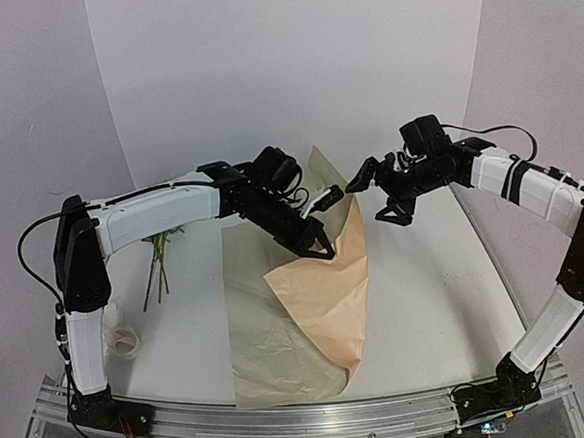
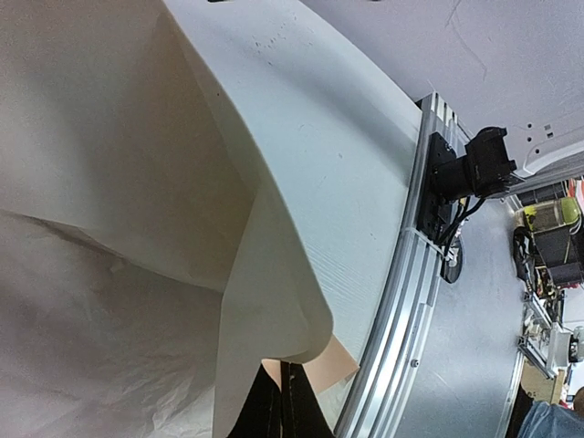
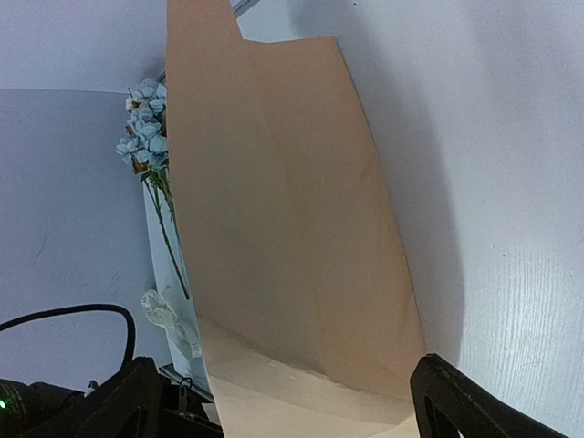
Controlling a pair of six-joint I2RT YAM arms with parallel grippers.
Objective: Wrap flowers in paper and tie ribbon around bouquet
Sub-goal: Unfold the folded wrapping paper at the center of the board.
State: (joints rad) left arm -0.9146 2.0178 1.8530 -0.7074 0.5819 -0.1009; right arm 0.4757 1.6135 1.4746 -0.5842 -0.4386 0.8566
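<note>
The tan paper (image 1: 323,297) lies at the table's middle with one part lifted and folded over, its pale side (image 2: 109,182) facing the left wrist camera. My left gripper (image 1: 319,247) is shut on the paper's raised edge, its dark fingers (image 2: 306,401) pinched together on it. My right gripper (image 1: 379,195) hovers open just right of the standing sheet (image 3: 292,228), with one finger (image 3: 456,401) showing on each side of the frame and the paper between them. The flowers (image 3: 146,128) lie at the left, and only their green stems (image 1: 160,263) show from above. The ribbon (image 1: 120,341) lies loosely piled near the left front edge.
An aluminium rail (image 1: 316,418) runs along the table's near edge, with the arm bases bolted to it. The right arm's base (image 2: 474,169) shows past the paper. White walls close in behind and on both sides.
</note>
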